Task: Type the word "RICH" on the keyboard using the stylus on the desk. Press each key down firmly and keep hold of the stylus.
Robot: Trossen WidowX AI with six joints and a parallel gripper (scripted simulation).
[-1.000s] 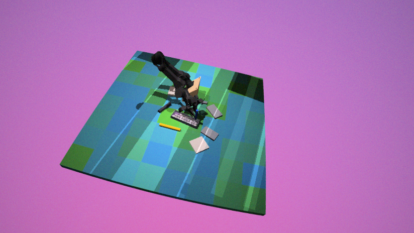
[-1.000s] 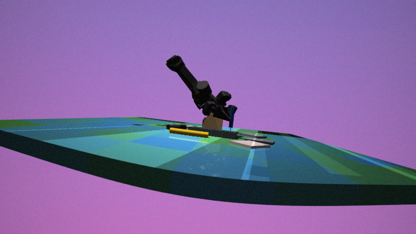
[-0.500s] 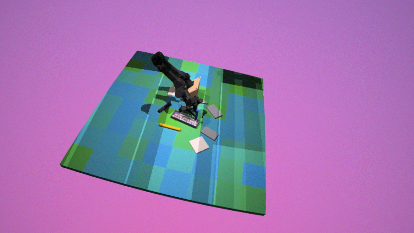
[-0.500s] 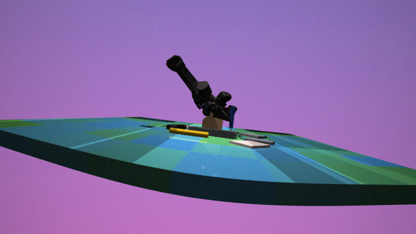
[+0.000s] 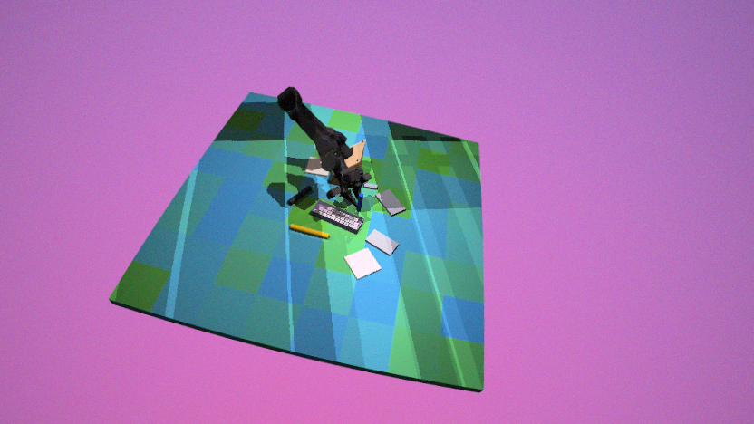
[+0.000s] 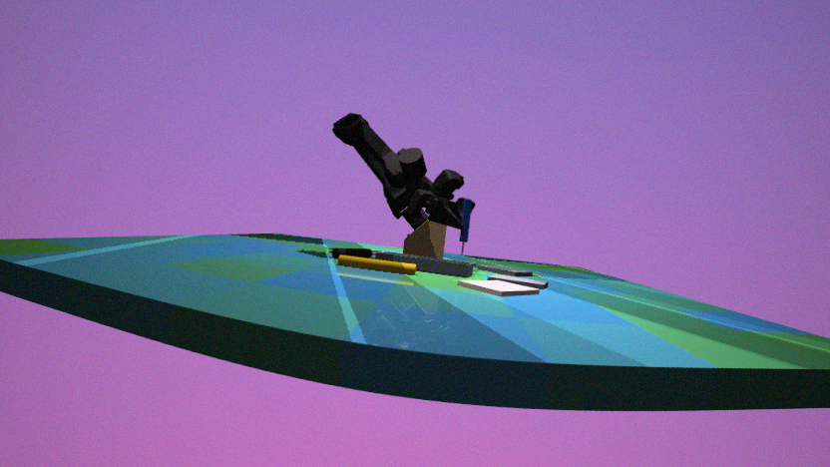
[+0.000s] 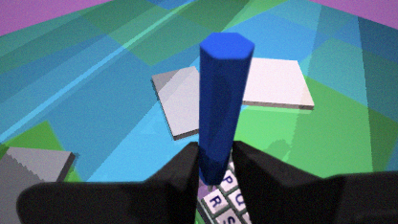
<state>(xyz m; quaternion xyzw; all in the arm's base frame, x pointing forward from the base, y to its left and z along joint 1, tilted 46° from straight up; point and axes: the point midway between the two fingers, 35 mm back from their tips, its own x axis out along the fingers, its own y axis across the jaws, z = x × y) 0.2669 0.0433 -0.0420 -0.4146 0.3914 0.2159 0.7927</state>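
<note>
My gripper (image 5: 358, 199) (image 6: 464, 216) (image 7: 214, 148) is shut on the blue stylus (image 5: 360, 203) (image 6: 466, 221) (image 7: 224, 91), which stands nearly upright with its thin tip down. The dark keyboard (image 5: 337, 216) (image 6: 444, 265) with pale keys lies under and beside it. In the wrist view the tip shows close to the R key (image 7: 215, 201), at its far corner. The P key (image 7: 228, 177) and S key are partly in view there; the fingers hide most other keys. In the exterior view the tip ends a little above the keyboard's outline. Contact with a key cannot be told.
A yellow cylinder (image 5: 308, 231) (image 6: 377, 264) lies in front of the keyboard, a black cylinder (image 5: 299, 195) to its left. Flat plates lie at the right: grey (image 5: 391, 202) (image 7: 33, 168), pale grey (image 5: 381, 242) (image 7: 179, 102) and white (image 5: 362, 263) (image 7: 277, 83). A wooden block (image 5: 356, 152) (image 6: 426, 240) stands behind.
</note>
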